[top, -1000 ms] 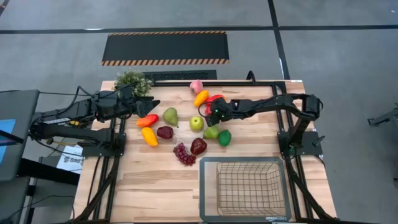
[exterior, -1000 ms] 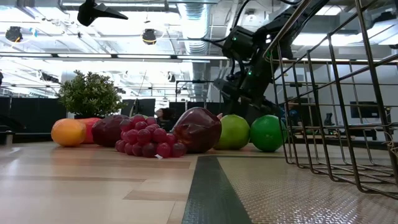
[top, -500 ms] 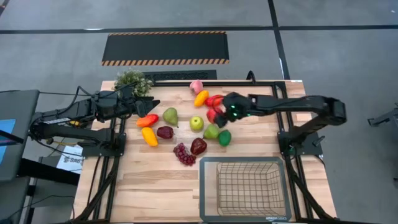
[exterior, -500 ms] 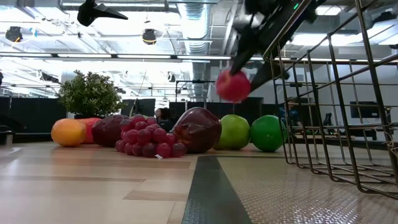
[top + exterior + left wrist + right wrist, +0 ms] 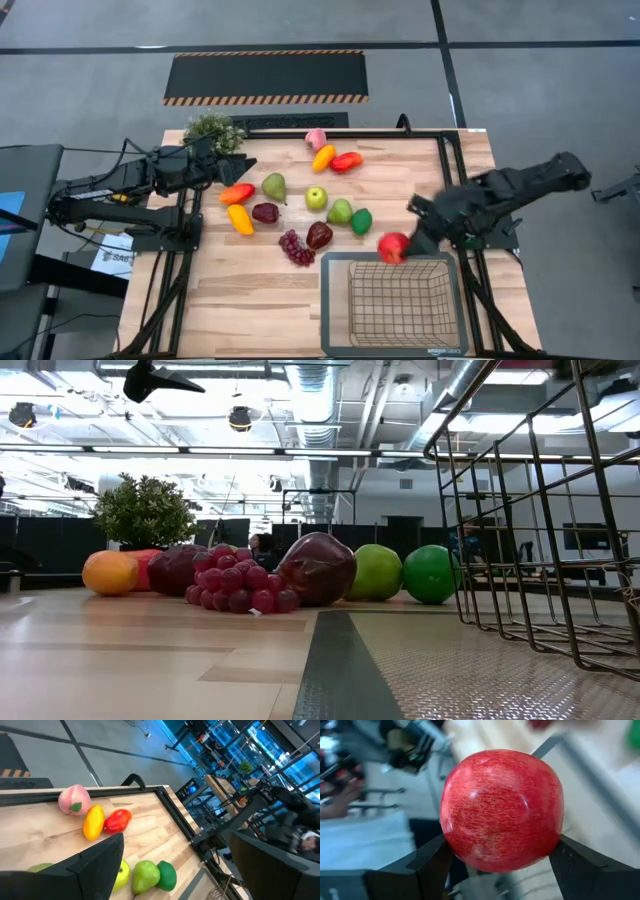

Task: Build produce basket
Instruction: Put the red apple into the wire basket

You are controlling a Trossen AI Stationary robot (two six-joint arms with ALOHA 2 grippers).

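Note:
A red apple (image 5: 392,247) hangs over the far rim of the wire-mesh basket (image 5: 330,300), with my right gripper (image 5: 403,243) shut on it. The other produce lies mid-table: peach (image 5: 316,138), peppers (image 5: 346,161), green pears (image 5: 274,186), green apple (image 5: 316,198), lime (image 5: 361,221), grapes (image 5: 296,247). My left gripper (image 5: 241,165) waits open at the far left by the potted plant (image 5: 213,128), with nothing between its fingers (image 5: 95,865). The low view shows the basket's wires (image 5: 530,510) and none of my right gripper. My right gripper pinches the red apple between its two fingers, one on each opposite side (image 5: 451,851). The fingers (image 5: 580,870) slant down from the table's right. The apple is lifted clear, its dimpled end (image 5: 520,812) facing back toward the wrist.
The basket stands at the table's near right, its grey rim (image 5: 392,257) just under the held apple. A dark red fruit (image 5: 319,235) and the grapes lie close to the basket's far left corner. Bare wood (image 5: 230,300) lies left of the basket.
My right gripper has lifted the red apple out of the produce at mid-table and swung with it up and toward the table's near right, ending over the basket's far rim. The apple stayed between the fingers throughout. The other fruits kept their places.

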